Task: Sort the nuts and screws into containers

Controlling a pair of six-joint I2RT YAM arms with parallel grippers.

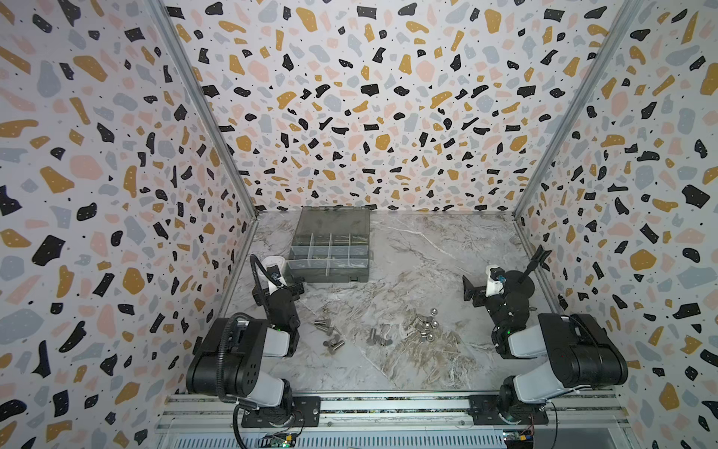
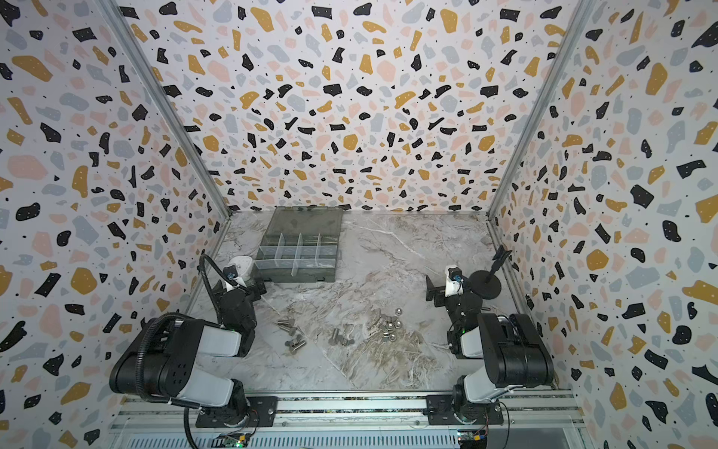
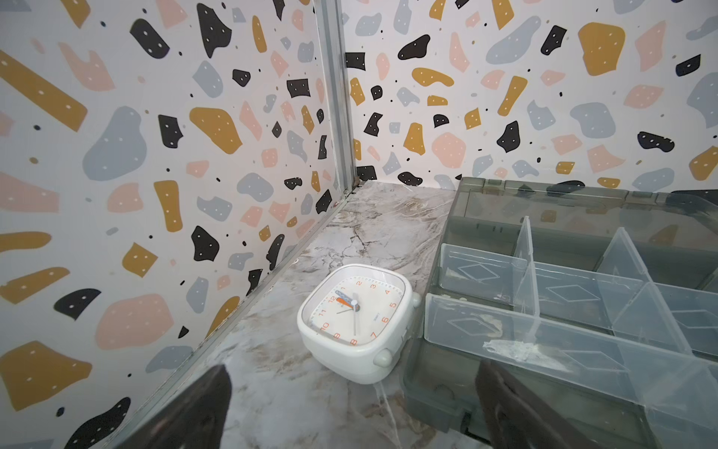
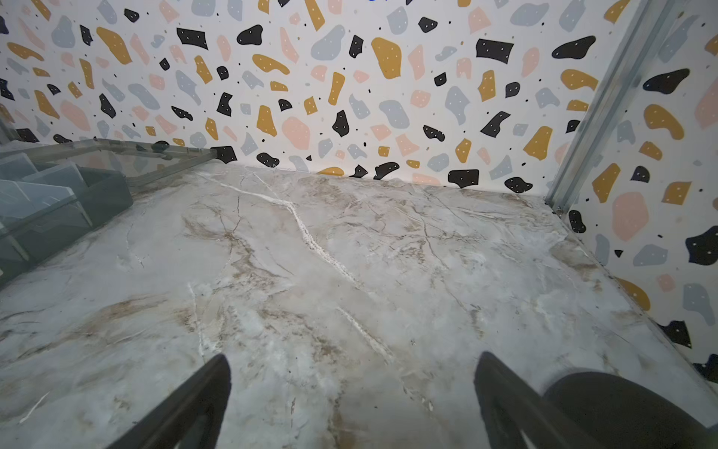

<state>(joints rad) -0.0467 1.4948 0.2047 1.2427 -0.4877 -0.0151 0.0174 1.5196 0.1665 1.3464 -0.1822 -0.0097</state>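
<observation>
The screws (image 1: 328,332) and the nuts (image 1: 427,324) are lying loose at lower centre of the worktop (image 1: 427,241), with the containers (image 1: 330,274) standing open above-left. The left hand (image 3: 351,367) and the right hand (image 4: 352,357) are hovering spread and empty at the sides, probably to leave the pile free.

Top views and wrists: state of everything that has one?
organiser box: lid open, laid back
left gripper: open, empty
right gripper: open, empty
screws: loose on the table
nuts: loose on the table
clock: lying face up beside the box
black stand: upright
</observation>
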